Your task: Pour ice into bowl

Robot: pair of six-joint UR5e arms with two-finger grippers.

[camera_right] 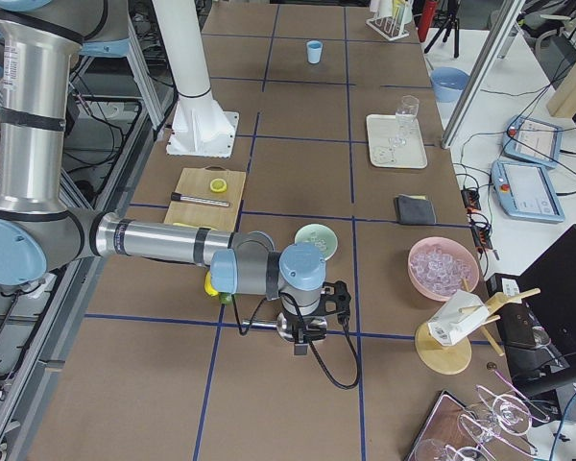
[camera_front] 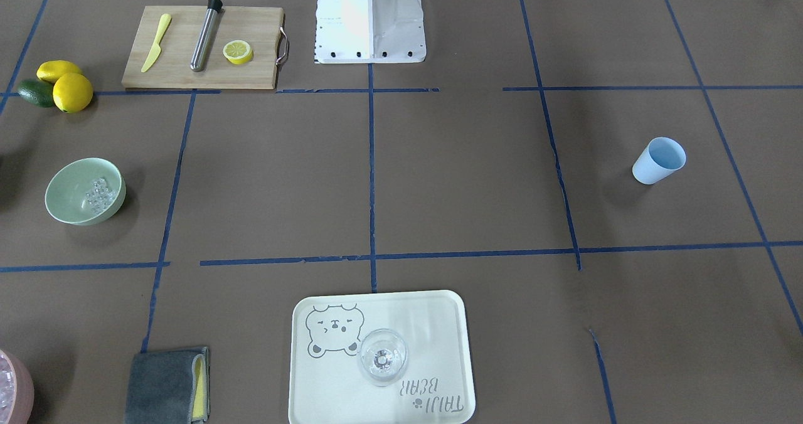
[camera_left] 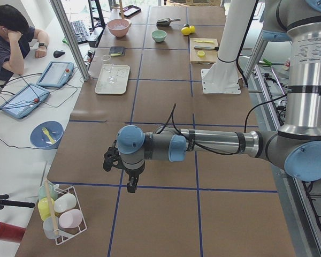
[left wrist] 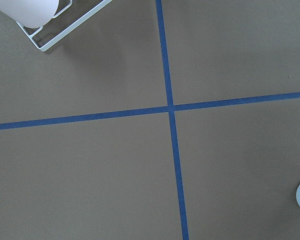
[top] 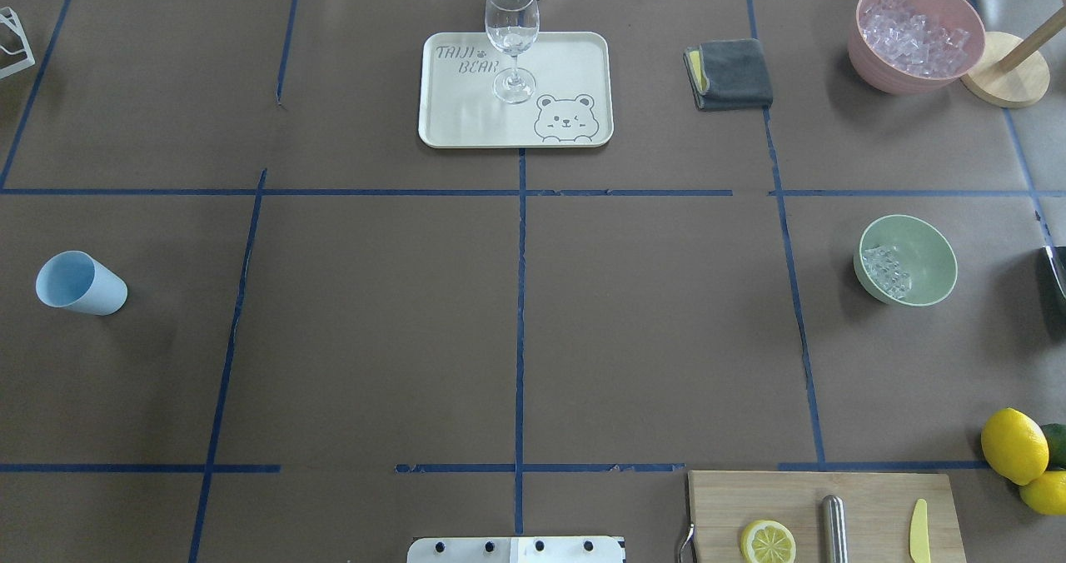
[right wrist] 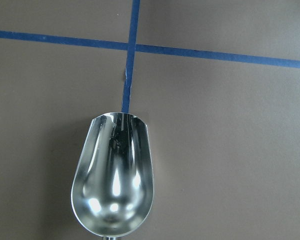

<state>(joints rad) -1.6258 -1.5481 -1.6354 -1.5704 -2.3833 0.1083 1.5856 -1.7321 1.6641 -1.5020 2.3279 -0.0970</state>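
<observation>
Left arm [camera_left: 214,142] stretching out level, left gripper [camera_left: 131,186] pointing straight down; right arm [camera_right: 163,242] stretching out level, right gripper [camera_right: 301,343] pointing down; how far either is parted being unclear

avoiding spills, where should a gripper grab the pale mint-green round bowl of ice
Pinch the rim of the pale mint-green round bowl from above, on the robot's right side, away from the clear ice cubes: it stands upright, likely too wide to span.

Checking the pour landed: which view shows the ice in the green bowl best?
Overhead exterior: the ice lies clearly inside the bowl. Front-facing shows it nearly as well; side views show the bowl too small; wrist views miss it.
</observation>
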